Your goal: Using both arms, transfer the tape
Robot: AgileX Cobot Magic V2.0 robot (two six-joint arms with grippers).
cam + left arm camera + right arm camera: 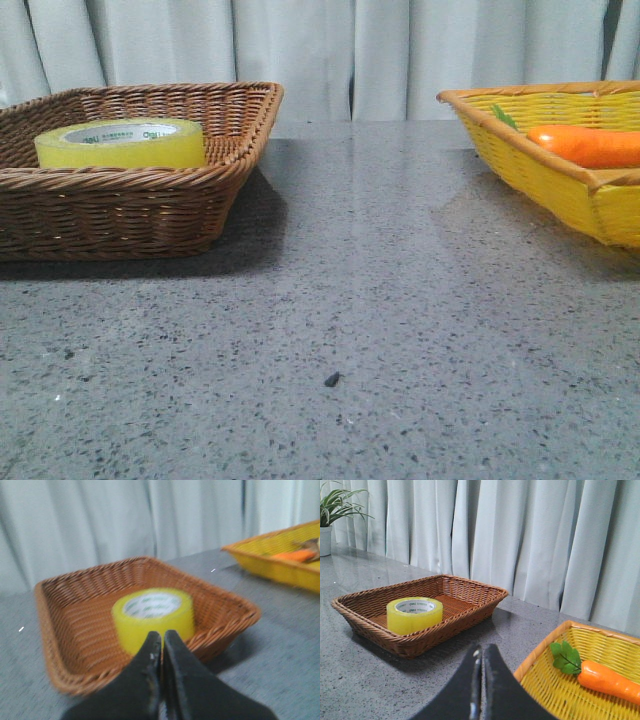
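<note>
**Ana:** Toward the desk's far left corner, the front view had the tape [121, 143] lying flat inside the brown wicker basket [120, 215]. A yellow basket [560, 185] sat at the far right edge with a toy carrot [588, 145] in it. Neither arm showed in that view.

**Ben:** And from the left wrist?

**Ana:** The left gripper [162, 652] had its fingers pressed together with nothing between them. It hung short of the tape [153, 617], which sat in the brown basket [65, 645] just beyond the fingertips, core facing up.

**Ben:** The right wrist?

**Ana:** The right gripper [481, 665] was likewise closed and empty, above the near rim of the yellow basket [540, 665]. The carrot [610, 680] lay there with its green leaves. The tape [414, 615] sat well apart, across the desk in the brown basket [445, 625]. A potted plant [330, 515] stood far back.

**Ben:** So which step?

**Ana:** I'd judge the very end: the tape passed over and set down in the brown basket. The left claw would need only to finish drawing back, leaving the roll in the basket.
</note>
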